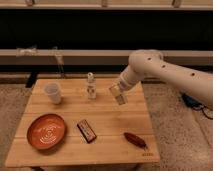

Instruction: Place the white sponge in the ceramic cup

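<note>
My gripper [118,95] hangs over the right middle of the wooden table, at the end of the white arm [150,67] that reaches in from the right. It is shut on the white sponge [120,97], a small pale block held clear above the tabletop. The ceramic cup [53,92] is plain white and stands upright near the table's back left corner, well to the left of the gripper. The slim pale bottle stands between the cup and the gripper.
The slim pale bottle [90,86] stands upright at the back middle. A wide orange bowl [46,131] sits front left, a dark brown bar [87,130] front middle, and a reddish-brown oblong thing [135,139] front right. The table [107,112] has open floor around it.
</note>
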You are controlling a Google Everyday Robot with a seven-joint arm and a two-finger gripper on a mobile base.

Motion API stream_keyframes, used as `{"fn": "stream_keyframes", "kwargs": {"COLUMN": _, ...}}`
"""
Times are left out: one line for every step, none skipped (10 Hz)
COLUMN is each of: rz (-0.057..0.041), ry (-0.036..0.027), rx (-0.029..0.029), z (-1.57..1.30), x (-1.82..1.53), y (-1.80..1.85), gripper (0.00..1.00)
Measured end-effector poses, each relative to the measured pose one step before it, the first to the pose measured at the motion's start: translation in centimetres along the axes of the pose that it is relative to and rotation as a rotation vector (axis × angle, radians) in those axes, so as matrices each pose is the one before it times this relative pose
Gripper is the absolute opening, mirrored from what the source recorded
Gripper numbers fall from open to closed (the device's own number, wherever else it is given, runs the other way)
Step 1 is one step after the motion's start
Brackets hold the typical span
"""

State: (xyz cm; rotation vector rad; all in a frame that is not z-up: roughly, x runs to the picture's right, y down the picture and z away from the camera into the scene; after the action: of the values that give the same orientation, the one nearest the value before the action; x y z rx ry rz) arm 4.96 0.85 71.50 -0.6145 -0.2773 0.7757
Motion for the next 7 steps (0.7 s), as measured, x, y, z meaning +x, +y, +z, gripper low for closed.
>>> {"fn": "stream_keyframes", "kwargs": {"rz": -0.05653, "ry": -0.09365, "rx": -0.00751, "z": -1.194, "x": -1.106, "y": -0.028, "gripper": 0.0}}
{"fn": "stream_keyframes", "kwargs": {"rz": -0.02216, "ry": -0.03919, "rx": 0.00071, "z": -0.524, "x": -0.429, "y": -0.113, "gripper": 0.0}}
{"fn": "stream_keyframes", "kwargs": {"rz": -0.01803, "ry": -0.02906, "rx": 0.00004, "z": -0.357, "x": -0.511, "y": 0.018, "gripper": 0.0}}
{"fn": "stream_keyframes", "kwargs": {"rz": -0.01316, "ry": -0.01901, "rx": 0.00033, "z": -0.207, "x": -0.308, "y": -0.013, "gripper": 0.0}}
{"fn": "stream_keyframes", "kwargs": {"rz": -0.00151, "ry": -0.00284, "rx": 0.00004, "z": -0.037, "x": -0.044, "y": 0.01, "gripper": 0.0}}
{"fn": "stream_keyframes", "kwargs": {"rz": -0.00147, "ry": -0.00031, "rx": -0.00114, "z": 0.061, "x": -0.101, "y": 0.049, "gripper": 0.0}}
{"fn": "stream_keyframes", "kwargs": {"rz": 0.00021, "ry": -0.00007, "rx": 0.00032, "z": -0.015, "x": 0.008, "y": -0.013, "gripper": 0.0}}
